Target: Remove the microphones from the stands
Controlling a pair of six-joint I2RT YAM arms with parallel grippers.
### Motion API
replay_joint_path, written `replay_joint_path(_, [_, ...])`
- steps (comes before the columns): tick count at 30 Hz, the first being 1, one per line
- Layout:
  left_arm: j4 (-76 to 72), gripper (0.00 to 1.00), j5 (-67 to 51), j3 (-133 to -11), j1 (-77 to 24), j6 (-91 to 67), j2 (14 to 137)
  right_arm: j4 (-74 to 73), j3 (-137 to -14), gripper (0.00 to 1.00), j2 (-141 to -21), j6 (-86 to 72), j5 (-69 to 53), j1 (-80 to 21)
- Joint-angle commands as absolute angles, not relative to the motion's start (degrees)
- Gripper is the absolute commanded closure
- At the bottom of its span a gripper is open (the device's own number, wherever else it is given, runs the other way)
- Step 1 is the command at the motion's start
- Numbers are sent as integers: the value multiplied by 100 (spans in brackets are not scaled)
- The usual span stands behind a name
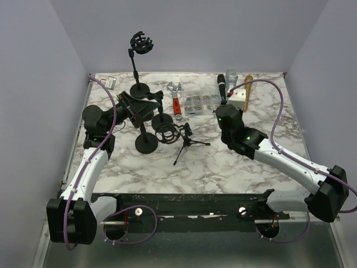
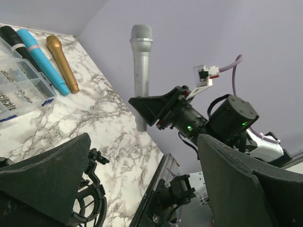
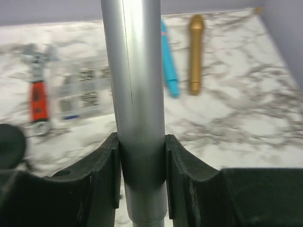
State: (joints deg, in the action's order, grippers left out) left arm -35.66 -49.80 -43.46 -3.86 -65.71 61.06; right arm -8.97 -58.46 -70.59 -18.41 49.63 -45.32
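The mic (image 3: 135, 71) is out of any stand. It hangs upright in the air over the right side of the table (image 1: 234, 162), held low on its silver barrel. The right end effector (image 3: 142, 163) is closed snugly on it, one pad on each side of the barrel.

The left end effector (image 2: 143, 165) is spread wide and grips nothing. It sits high by the short stand (image 1: 146, 144), whose round cradle (image 1: 166, 134) is empty. The tall stand (image 1: 135, 67) behind also has an empty cradle, so I cannot tell which one held the mic.

The removal itself looks done, and the step in hand is carrying the mic away. The next move probably calls for tipping it from upright toward flat and lowering it onto bare marble. That spot should be clear of the black mic (image 2: 12, 40), blue mic (image 2: 42, 56) and gold mic (image 2: 61, 61) lying side by side at the back. Only then should the grip open, since the smooth round barrel may roll.

The one container is a clear box (image 1: 201, 103) at the back centre, just beside those mics. Its small compartments hold little metal parts (image 2: 21, 94), too small to identify.
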Motion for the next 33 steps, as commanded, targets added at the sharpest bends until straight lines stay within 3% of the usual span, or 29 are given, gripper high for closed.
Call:
replay_joint_path(1, [-3651,1,-4961,-4452,-360,-6576,6117,-1815,-5963,99,-7629,-1175,6823,-4309])
replay_joint_path(5, [-3690,2,-4946,-4430,-334,-6626,6086,-2913,-6336,99,-8565,-1967,6200,-3565])
replay_joint_path(10, [-3576,1,-4922,-4445,-335,-6499,6069,-3025,-6467,99,-9519,-2009,5568,-2776])
replay_joint_path(20, [-3678,2,-4938,-4405,-252,-6601,6134,-2504,-7606,99,-10595,-1511,4044,-1443])
replay_joint_path(24, [-3747,1,-4956,-4387,-250,-6662,6156,-1793,-7762,99,-10673,-1422,2481,-646])
replay_joint_path(33, [-3795,1,-4944,-4368,-242,-6728,6152,-2264,-9878,96,-12345,-808,2112,-27])
